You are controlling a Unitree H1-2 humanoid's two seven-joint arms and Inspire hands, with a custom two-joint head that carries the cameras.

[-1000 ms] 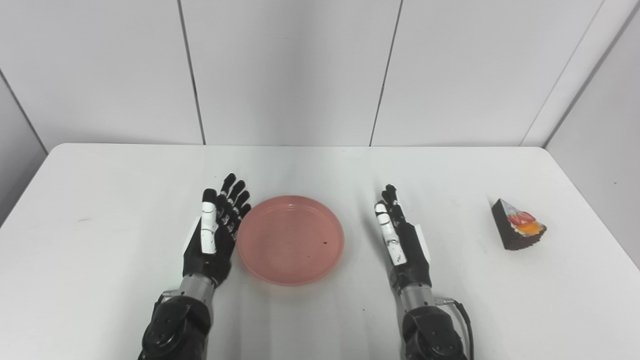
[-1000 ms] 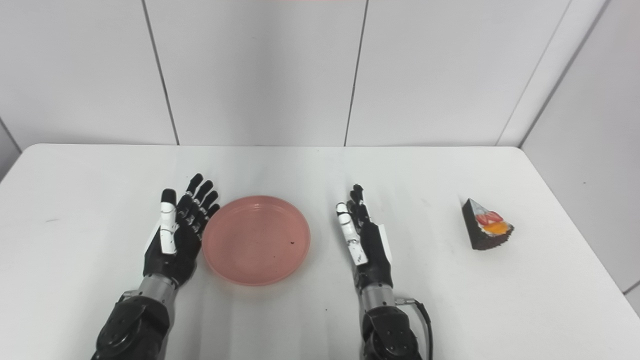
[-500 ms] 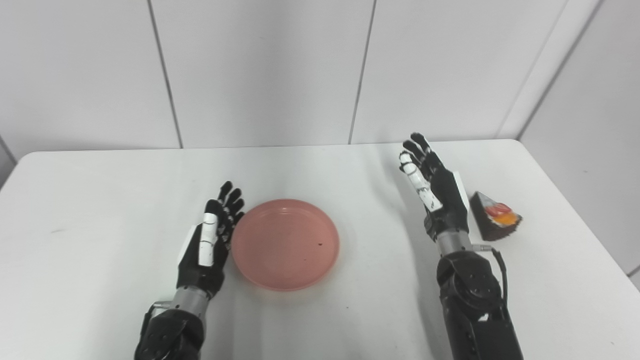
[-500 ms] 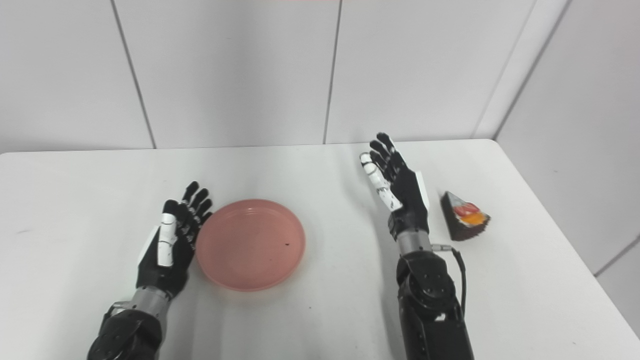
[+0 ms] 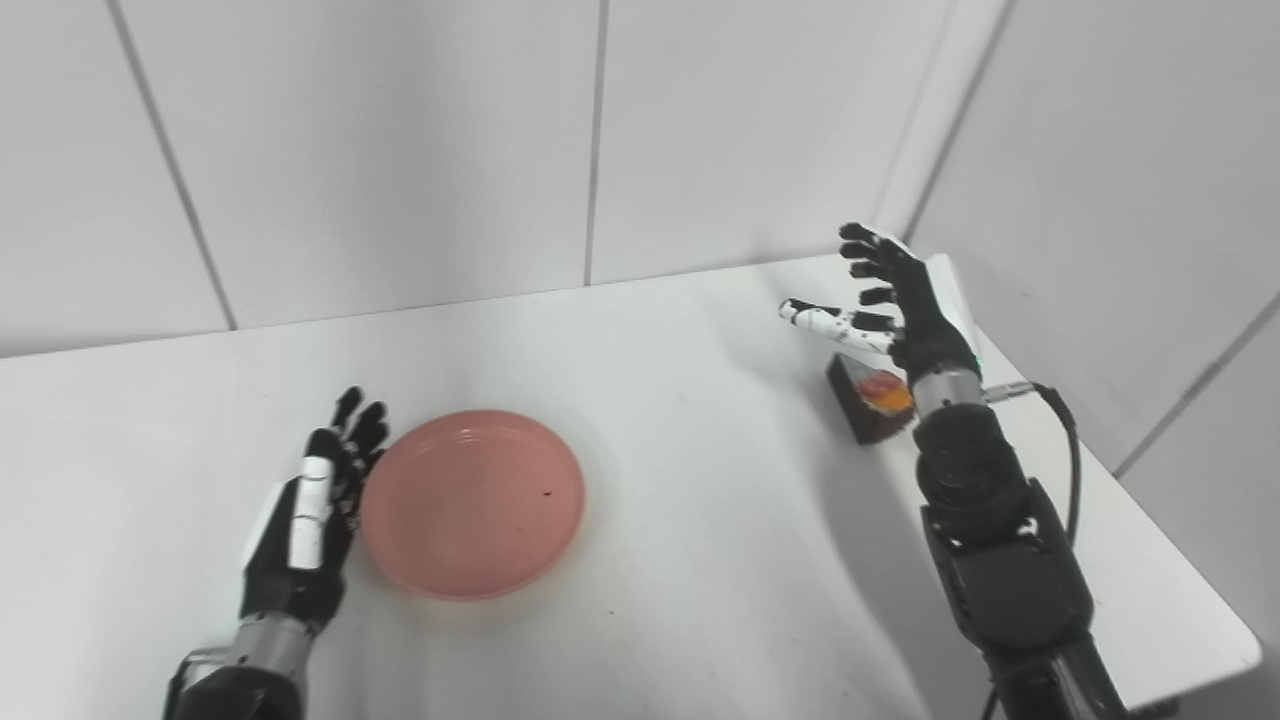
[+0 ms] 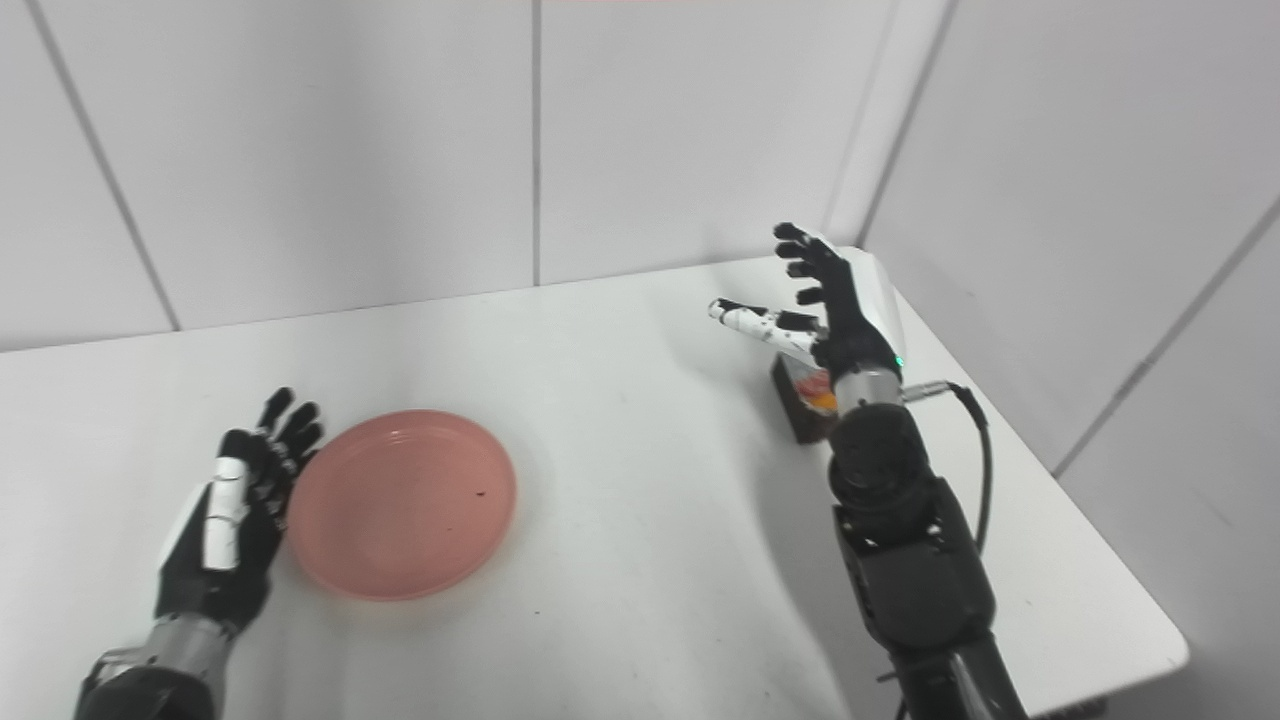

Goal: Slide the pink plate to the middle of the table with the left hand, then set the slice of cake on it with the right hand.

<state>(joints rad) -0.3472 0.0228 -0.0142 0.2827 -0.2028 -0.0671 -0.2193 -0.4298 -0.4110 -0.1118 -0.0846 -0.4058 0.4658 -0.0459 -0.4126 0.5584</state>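
While you scan: both hands empty.
Left hand (image 5: 300, 530): yours, fingers spread, flat beside round pink plastic plate (image 5: 472, 501), at its left rim.
Plate: on white table (image 5: 690, 520), left of middle.
Right hand (image 5: 895, 305): fingers splayed, raised over dark wedge-shaped cake slice with red-orange topping (image 5: 868, 392).
Cake: on table, far right.

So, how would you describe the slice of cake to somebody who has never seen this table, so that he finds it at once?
Start from the white table and go to its far right corner, where the two walls meet. There, under the right hand with its fingers spread open, sits the slice of cake. It is the only dark wedge, with red and orange topping, unlike the flat round pink plate beside the left hand.
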